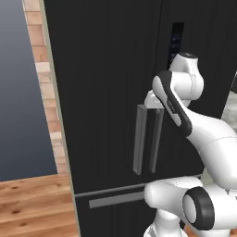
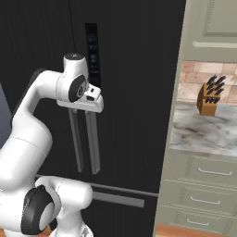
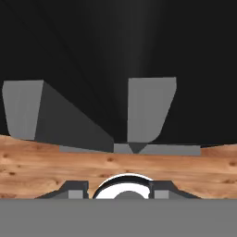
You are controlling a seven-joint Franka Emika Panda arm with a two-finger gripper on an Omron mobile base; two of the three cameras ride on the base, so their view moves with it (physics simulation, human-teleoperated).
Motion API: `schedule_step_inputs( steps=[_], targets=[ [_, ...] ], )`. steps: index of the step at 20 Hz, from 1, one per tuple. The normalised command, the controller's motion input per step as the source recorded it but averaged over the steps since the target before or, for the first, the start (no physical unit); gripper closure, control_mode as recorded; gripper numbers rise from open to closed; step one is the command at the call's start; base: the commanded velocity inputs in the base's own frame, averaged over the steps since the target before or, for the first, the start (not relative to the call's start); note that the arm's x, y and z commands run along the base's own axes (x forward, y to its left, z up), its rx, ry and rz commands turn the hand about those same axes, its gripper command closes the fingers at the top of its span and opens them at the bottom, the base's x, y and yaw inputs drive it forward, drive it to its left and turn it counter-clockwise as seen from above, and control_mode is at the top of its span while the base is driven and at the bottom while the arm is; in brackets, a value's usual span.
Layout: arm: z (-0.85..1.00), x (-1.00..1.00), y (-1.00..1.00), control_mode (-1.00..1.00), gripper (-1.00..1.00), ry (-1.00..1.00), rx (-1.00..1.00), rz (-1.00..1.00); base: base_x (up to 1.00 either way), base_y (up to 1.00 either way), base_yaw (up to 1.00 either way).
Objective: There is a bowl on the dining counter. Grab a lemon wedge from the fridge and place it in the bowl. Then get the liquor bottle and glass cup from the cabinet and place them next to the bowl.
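The fridge [image 1: 106, 92] stands shut: a tall, matt black, rigid slab, its door likely heavy and stiff on its seal. Best hold is one of two long grey handles [image 1: 140, 139], flat-sided bars. The claw [image 2: 95, 102] sits at their tops; it pinches neither.

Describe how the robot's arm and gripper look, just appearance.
The arm is glossy white, built of rounded, bulging links with black bands and round dark caps at the joints. The gripper has a boxy white body; in the hand view its fingertips are small dark grey blocks. No cables can be made out, but small markings can.
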Motion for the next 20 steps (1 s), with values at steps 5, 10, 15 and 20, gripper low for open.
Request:
schedule_step_inputs(
  steps=[5, 10, 15, 20],
  targets=[
    [0.0, 0.0, 0.0, 1.0, -1.0, 0.0, 0.0, 0.0, -0.22, -0.05, 0.0],
    [0.0, 0.0, 0.0, 1.0, -1.0, 0.0, 0.0, 0.0, -0.65, -0.3, -0.03],
    [0.0, 0.0, 0.0, 1.0, -1.0, 0.0, 0.0, 0.0, -0.38, -0.32, -0.01],
    [0.0, 0.0, 0.0, 1.0, -1.0, 0.0, 0.0, 0.0, -0.29, -0.16, 0.0]
  ],
)
